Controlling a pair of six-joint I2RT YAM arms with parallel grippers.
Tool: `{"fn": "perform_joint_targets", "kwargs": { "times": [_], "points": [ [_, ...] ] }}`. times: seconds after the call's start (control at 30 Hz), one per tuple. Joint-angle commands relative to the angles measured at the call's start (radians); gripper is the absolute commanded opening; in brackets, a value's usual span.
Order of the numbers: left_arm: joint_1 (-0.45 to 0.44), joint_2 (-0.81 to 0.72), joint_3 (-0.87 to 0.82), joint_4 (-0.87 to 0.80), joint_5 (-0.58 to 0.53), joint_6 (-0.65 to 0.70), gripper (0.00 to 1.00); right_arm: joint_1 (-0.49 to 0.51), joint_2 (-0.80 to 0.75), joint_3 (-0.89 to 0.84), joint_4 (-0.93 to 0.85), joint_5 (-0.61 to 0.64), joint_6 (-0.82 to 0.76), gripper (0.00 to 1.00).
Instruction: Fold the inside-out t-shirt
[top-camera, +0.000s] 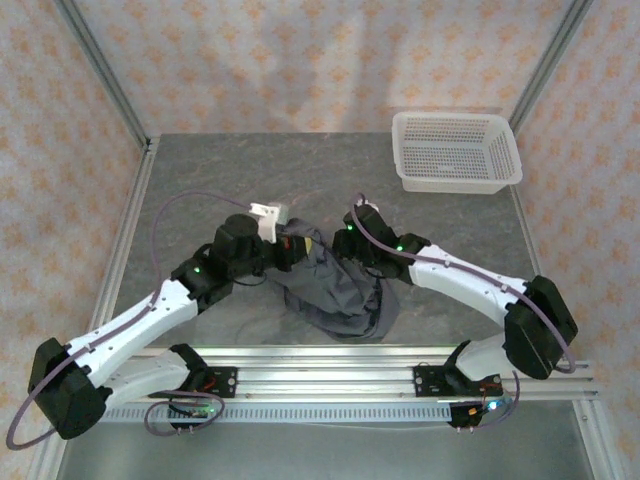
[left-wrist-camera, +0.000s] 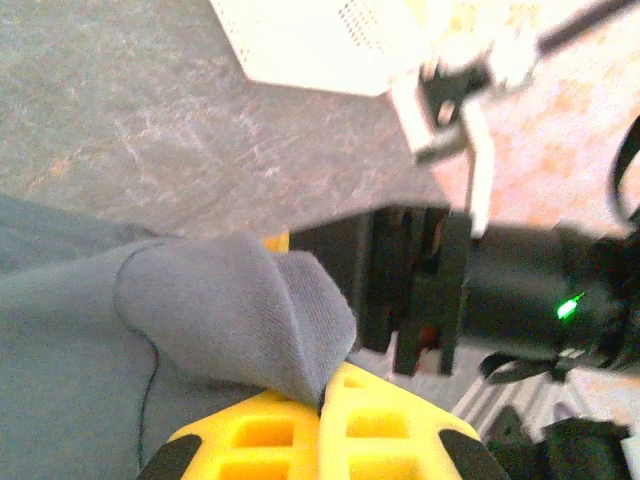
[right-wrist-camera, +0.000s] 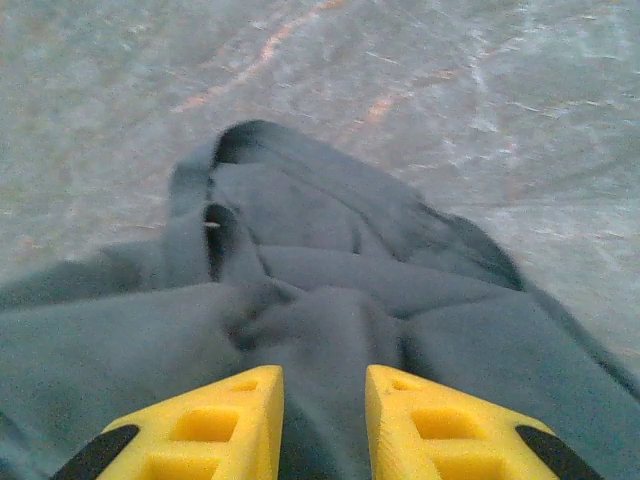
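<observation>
Crumpled dark grey t-shirt (top-camera: 335, 290) heaped on grey worktop (top-camera: 250, 170). Fabric fold pinched by left claw (left-wrist-camera: 322, 398). Right claw (right-wrist-camera: 324, 390) held slightly spread over cloth.

Black-and-white arms (top-camera: 130, 325), seemingly purple cables (top-camera: 190, 197), yellow fingers (right-wrist-camera: 215, 430).

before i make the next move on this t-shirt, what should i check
1. left tool gripping the t-shirt: ok, shut on a fold of fabric.
2. right tool gripping: not ok, its jaws stand apart over the cloth.
3. t-shirt spread flat: not ok, bunched in a wrinkled heap.
4. white basket clear of the cloth: ok, it sits apart at the far right corner.
5. which part of the shirt the left tool holds: cannot tell.
</observation>
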Motion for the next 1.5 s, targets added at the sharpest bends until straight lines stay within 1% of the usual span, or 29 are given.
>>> {"fn": "perform_joint_targets", "kwargs": {
  "times": [0.0, 0.1, 0.17, 0.23, 0.3, 0.33, 0.4, 0.47, 0.5, 0.53, 0.6, 0.67, 0.77, 0.9, 1.0, 1.1, 1.17, 1.23, 1.37, 1.47],
  "points": [
    [0.052, 0.029, 0.033, -0.038, 0.117, -0.131, 0.0, 0.002, -0.107, -0.034, -0.096, 0.037, -0.099, 0.28],
    [0.073, 0.069, 0.059, -0.087, 0.125, -0.169, 0.0, 0.022, -0.258, -0.101, -0.018, -0.002, -0.147, 0.31],
    [0.08, 0.082, 0.06, -0.078, 0.148, -0.186, 0.0, 0.077, -0.337, -0.142, 0.057, -0.017, -0.208, 0.31],
    [0.082, 0.084, 0.058, -0.055, 0.171, -0.204, 0.0, 0.137, -0.37, -0.174, 0.144, -0.028, -0.232, 0.32],
    [0.084, 0.08, 0.06, -0.047, 0.181, -0.215, 0.0, 0.159, -0.343, -0.184, 0.217, -0.066, -0.202, 0.33],
    [0.083, 0.076, 0.062, -0.046, 0.181, -0.22, 0.0, 0.164, -0.311, -0.179, 0.247, -0.088, -0.189, 0.33],
    [0.085, 0.068, 0.067, -0.045, 0.183, -0.229, 0.0, 0.172, -0.231, -0.152, 0.268, -0.09, -0.178, 0.34],
    [0.084, 0.06, 0.07, -0.036, 0.198, -0.243, 0.0, 0.177, -0.131, -0.11, 0.228, -0.022, -0.155, 0.32],
    [0.083, 0.054, 0.078, -0.038, 0.203, -0.246, 0.0, 0.176, -0.079, -0.091, 0.198, 0.017, -0.136, 0.29],
    [0.086, 0.044, 0.086, -0.054, 0.197, -0.241, 0.0, 0.177, -0.032, -0.081, 0.18, 0.029, -0.125, 0.26],
    [0.088, 0.016, 0.121, -0.129, 0.143, -0.2, 0.0, 0.194, 0.047, -0.077, 0.15, 0.037, -0.108, 0.24],
    [0.094, -0.017, 0.153, -0.199, 0.088, -0.159, 0.0, 0.23, 0.109, -0.1, 0.157, 0.039, -0.108, 0.26],
    [0.114, -0.049, 0.17, -0.209, 0.084, -0.158, 0.0, 0.279, 0.162, -0.144, 0.201, 0.025, -0.105, 0.32],
    [0.128, -0.063, 0.185, -0.21, 0.086, -0.165, 0.0, 0.31, 0.161, -0.165, 0.192, 0.034, -0.139, 0.44],
    [0.132, -0.064, 0.185, -0.218, 0.085, -0.163, 0.0, 0.318, 0.073, -0.188, 0.216, 0.037, -0.183, 0.52],
    [0.133, -0.05, 0.185, -0.237, 0.099, -0.151, 0.0, 0.317, -0.044, -0.197, 0.235, 0.087, -0.232, 0.59],
    [0.133, -0.039, 0.177, -0.226, 0.13, -0.151, 0.0, 0.318, -0.089, -0.179, 0.232, 0.131, -0.284, 0.59],
    [0.133, -0.03, 0.17, -0.212, 0.16, -0.155, 0.0, 0.317, -0.1, -0.139, 0.215, 0.165, -0.36, 0.58],
    [0.134, -0.036, 0.168, -0.22, 0.159, -0.153, 0.0, 0.309, -0.052, -0.074, 0.209, 0.238, -0.491, 0.56],
    [0.133, -0.047, 0.172, -0.227, 0.159, -0.149, 0.0, 0.275, 0.003, -0.042, 0.225, 0.222, -0.539, 0.54]
  ]
}}
